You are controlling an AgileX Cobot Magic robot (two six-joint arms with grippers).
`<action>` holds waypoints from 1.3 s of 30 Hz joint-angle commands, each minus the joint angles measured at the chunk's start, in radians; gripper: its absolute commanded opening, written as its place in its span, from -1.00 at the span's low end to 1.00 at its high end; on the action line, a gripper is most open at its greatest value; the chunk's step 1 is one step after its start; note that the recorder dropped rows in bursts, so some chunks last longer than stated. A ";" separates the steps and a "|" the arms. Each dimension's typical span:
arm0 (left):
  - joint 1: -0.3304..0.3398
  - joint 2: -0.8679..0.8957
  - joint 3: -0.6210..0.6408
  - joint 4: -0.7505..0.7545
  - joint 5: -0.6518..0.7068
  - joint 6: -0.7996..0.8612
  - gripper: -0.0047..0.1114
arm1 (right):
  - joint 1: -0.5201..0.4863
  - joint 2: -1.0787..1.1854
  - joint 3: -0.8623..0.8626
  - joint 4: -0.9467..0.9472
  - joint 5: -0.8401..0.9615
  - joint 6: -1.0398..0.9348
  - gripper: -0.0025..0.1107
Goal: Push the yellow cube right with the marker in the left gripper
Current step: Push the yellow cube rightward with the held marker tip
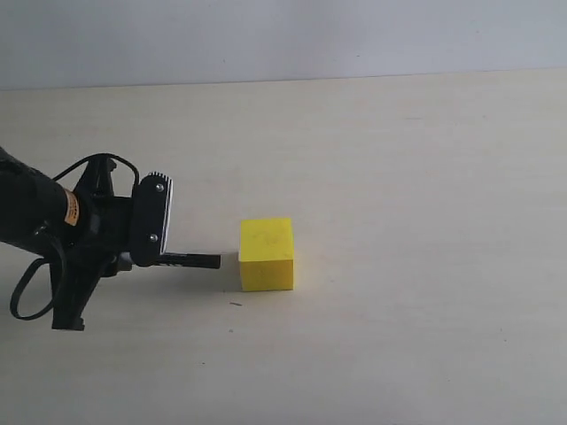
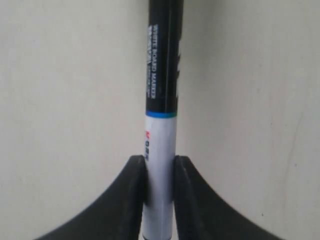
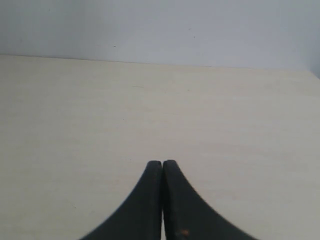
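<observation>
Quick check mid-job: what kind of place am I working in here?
Probably a lab test bench: a pale tabletop against a plain wall, with a yellow cube and the marker gripped in the left hand.

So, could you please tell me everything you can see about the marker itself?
The marker is a slim pen: a long black section with small white print, a thin blue ring, then a white barrel bearing a red and black mark. The left gripper clamps the white barrel between its two black fingers. In the exterior view it lies about level, low over the table, its black end pointing at the yellow cube with a small gap between them.
</observation>
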 commanded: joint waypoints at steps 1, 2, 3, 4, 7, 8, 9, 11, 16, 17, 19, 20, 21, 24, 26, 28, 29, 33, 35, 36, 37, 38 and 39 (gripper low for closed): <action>0.020 0.001 0.001 -0.012 0.030 -0.009 -0.92 | -0.004 -0.006 0.003 0.000 -0.004 -0.001 -0.96; 0.020 0.001 0.001 -0.010 0.030 -0.009 -0.92 | -0.004 -0.006 0.003 0.000 -0.004 -0.001 -0.96; 0.020 0.001 0.001 -0.010 0.030 -0.009 -0.92 | -0.004 -0.006 0.003 0.000 -0.004 -0.001 -0.96; 0.020 0.001 0.001 -0.010 0.030 -0.009 -0.92 | -0.004 -0.006 0.003 0.000 -0.004 -0.001 -0.96; 0.020 0.001 0.001 -0.013 0.032 -0.011 -0.92 | -0.004 -0.006 0.003 0.000 -0.004 -0.001 -0.96; 0.020 0.001 0.001 -0.025 0.025 -0.011 -0.92 | -0.004 -0.006 0.003 0.000 -0.004 -0.001 -0.96; 0.020 0.001 0.001 -0.031 0.016 -0.011 -0.92 | -0.004 -0.006 0.003 0.000 -0.004 -0.001 -0.96; 0.020 0.002 0.001 -0.032 0.007 -0.016 -0.92 | -0.004 -0.006 0.003 0.000 -0.004 -0.001 -0.96; 0.060 0.003 0.001 0.041 0.060 -0.015 -0.92 | -0.004 -0.006 0.003 0.000 -0.004 -0.001 -0.96; 0.080 0.003 0.001 0.034 0.064 -0.018 -0.92 | -0.004 -0.006 0.003 0.000 -0.004 -0.001 -0.96; 0.112 0.003 0.001 0.023 0.064 -0.039 -0.92 | -0.004 -0.006 0.003 0.000 -0.008 -0.001 -0.96; 0.127 0.003 0.001 0.012 0.064 -0.039 -0.92 | -0.004 -0.006 0.003 0.000 -0.010 -0.001 -0.96; 0.133 0.003 0.001 0.012 0.064 -0.039 -0.92 | -0.004 -0.006 0.003 0.000 -0.010 -0.001 -0.96; 0.129 0.008 0.001 0.012 0.041 -0.039 -0.92 | -0.004 -0.006 0.003 0.000 -0.010 -0.001 -0.96; 0.116 0.026 -0.010 -0.004 0.031 -0.037 -0.92 | -0.004 -0.006 0.003 0.000 -0.010 -0.001 -0.96; 0.095 0.053 -0.029 -0.026 0.033 -0.037 -0.92 | -0.004 -0.006 0.003 0.000 -0.010 -0.001 -0.96; 0.076 0.070 -0.042 -0.045 0.033 -0.037 -0.92 | -0.004 -0.006 0.003 0.000 -0.010 -0.001 -0.96; -0.034 0.115 -0.104 -0.091 0.012 -0.039 -0.92 | -0.004 -0.006 0.003 0.000 -0.010 -0.001 -0.96; -0.105 0.137 -0.145 -0.103 0.014 -0.039 -0.92 | -0.004 -0.006 0.003 0.000 -0.010 -0.001 -0.96; -0.134 0.145 -0.160 -0.103 0.024 -0.039 -0.92 | -0.004 -0.006 0.003 0.000 -0.010 -0.001 -0.96; -0.164 0.153 -0.178 -0.103 0.036 -0.039 -0.92 | -0.004 -0.006 0.003 0.000 -0.010 -0.001 -0.96; -0.185 0.159 -0.192 -0.101 0.045 -0.039 -0.92 | -0.004 -0.006 0.003 0.000 -0.010 -0.001 -0.96; -0.193 0.160 -0.201 -0.097 0.055 -0.039 -0.92 | -0.004 -0.006 0.003 0.000 -0.010 -0.001 -0.96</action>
